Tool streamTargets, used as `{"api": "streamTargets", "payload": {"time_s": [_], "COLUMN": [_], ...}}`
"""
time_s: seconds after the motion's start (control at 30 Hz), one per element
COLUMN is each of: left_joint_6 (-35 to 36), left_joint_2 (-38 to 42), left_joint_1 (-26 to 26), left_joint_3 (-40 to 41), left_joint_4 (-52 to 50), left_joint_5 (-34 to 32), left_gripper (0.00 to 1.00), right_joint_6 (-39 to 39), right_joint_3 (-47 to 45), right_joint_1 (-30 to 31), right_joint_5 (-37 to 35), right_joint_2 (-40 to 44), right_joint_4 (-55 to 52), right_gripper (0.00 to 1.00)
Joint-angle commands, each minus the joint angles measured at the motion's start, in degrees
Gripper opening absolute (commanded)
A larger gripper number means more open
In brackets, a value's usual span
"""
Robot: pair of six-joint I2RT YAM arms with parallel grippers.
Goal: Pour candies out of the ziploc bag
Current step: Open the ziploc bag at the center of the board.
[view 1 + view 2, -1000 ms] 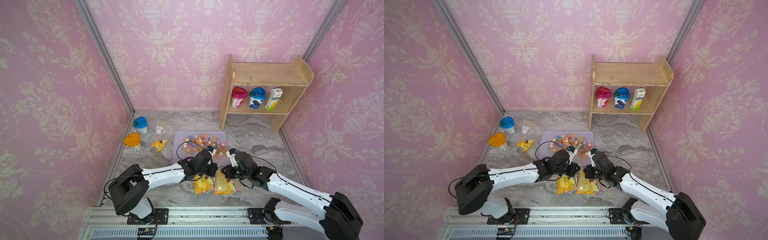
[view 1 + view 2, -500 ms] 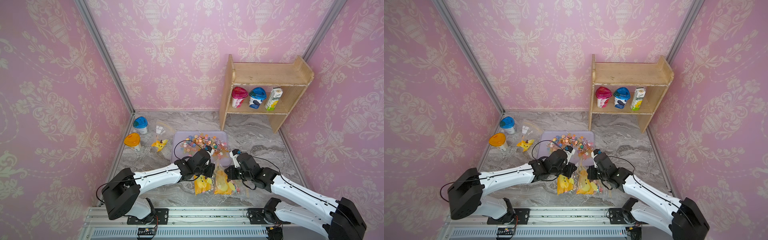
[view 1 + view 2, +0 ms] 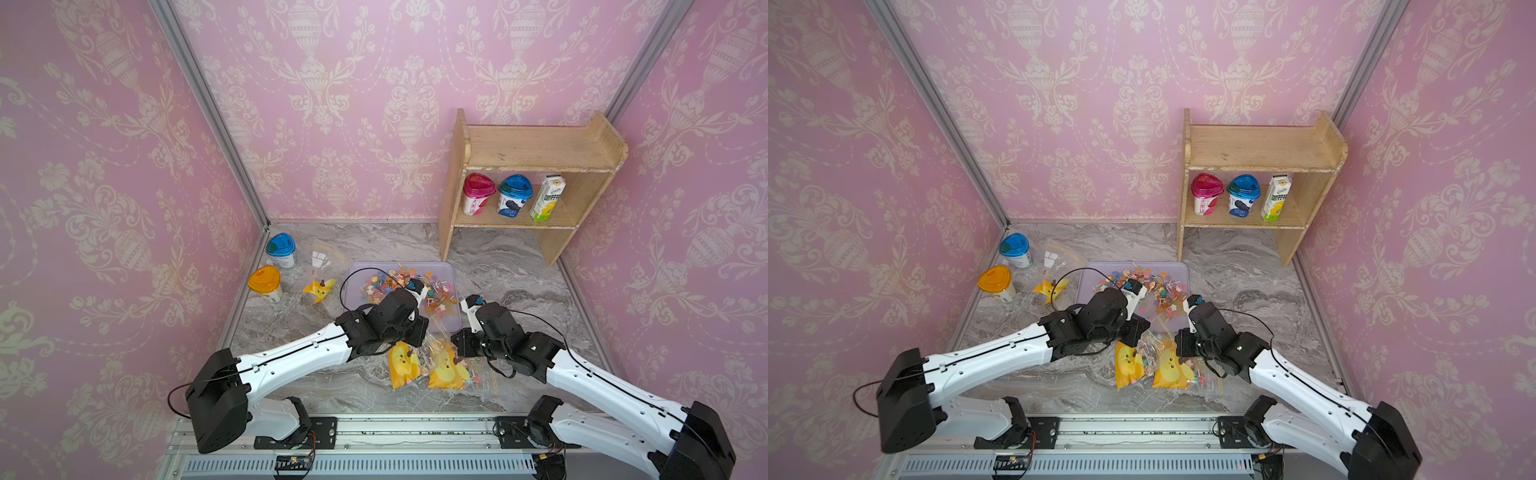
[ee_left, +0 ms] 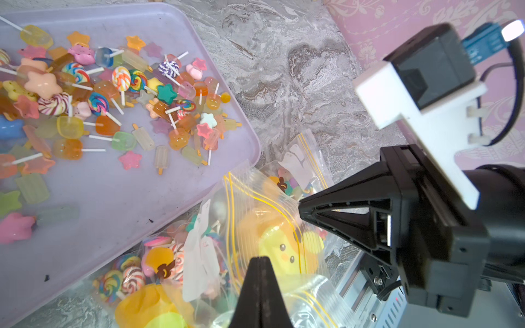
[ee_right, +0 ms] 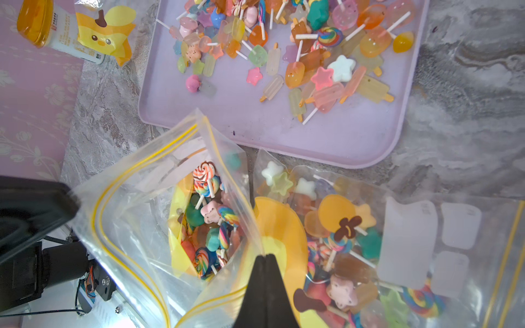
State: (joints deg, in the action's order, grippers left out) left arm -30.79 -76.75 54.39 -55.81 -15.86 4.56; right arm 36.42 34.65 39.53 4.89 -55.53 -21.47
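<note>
Both arms are on the clear ziploc bag (image 5: 133, 215): the left gripper (image 4: 260, 262) is pinched tight on one side of its yellow-striped mouth and the right gripper (image 5: 265, 258) on the opposite side, so the mouth gapes between them. The bag sits near the middle of the tabletop (image 3: 498, 266)'s front edge, just off the lilac tray (image 5: 255, 133)'s front rim. Candies (image 5: 211, 218) are heaped inside it (swirl lollipops, stars), more lie scattered across the tray, and a second bag of sweets (image 5: 355, 227) lies flat just beside it on the right-arm side.
</note>
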Motion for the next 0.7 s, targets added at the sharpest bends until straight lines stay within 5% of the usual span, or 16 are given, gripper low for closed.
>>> {"api": "streamTargets", "payload": {"time_s": [0.0,0.67], "left_joint_6": [3.5,9.7], "left_joint_2": [1.4,4.9], "left_joint_1": [-0.3,-0.3], "left_joint_3": [-2.9,-6.1], "left_joint_4": [-3.8,-9.8], "left_joint_5": [-2.3,-2.8], "left_gripper": [0.0,0.0], "right_joint_6": [-1.7,-3.8], "right_joint_3": [1.7,1.3], "right_joint_1": [0.3,0.2], "right_joint_5": [-1.2,-3.5], "right_joint_2": [1.9,4.4], "right_joint_4": [-2.3,-6.7], "right_gripper": [0.0,0.0]}}
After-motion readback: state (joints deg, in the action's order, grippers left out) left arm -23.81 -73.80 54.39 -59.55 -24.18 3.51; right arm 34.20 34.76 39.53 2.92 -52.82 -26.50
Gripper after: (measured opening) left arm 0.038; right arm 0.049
